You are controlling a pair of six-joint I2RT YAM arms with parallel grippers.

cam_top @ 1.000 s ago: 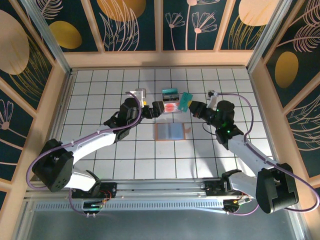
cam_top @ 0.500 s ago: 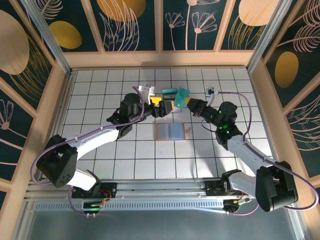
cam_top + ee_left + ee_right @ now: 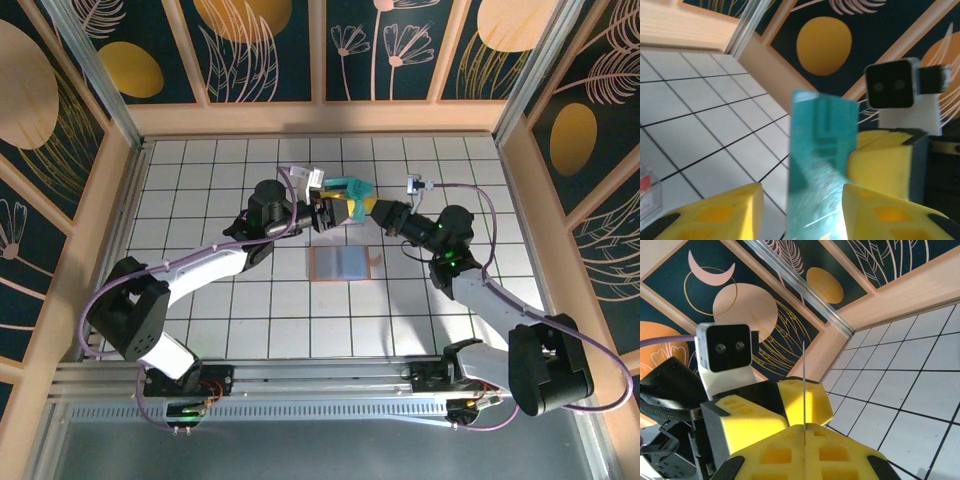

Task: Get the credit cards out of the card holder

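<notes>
I can't read the teal card (image 3: 822, 150): print blurred. My right claw (image 3: 804, 430) is pinched shut on it; left claw (image 3: 802, 207) half open, straddling it.

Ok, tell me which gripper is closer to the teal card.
Right. The right gripper is shut on the teal card; the left gripper straddles it from the opposite side, one finger clear of it.

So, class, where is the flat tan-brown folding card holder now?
In the top view, the card holder lies open on the white tiled table, near its centre, directly below the teal plastic card in the picture.
</notes>
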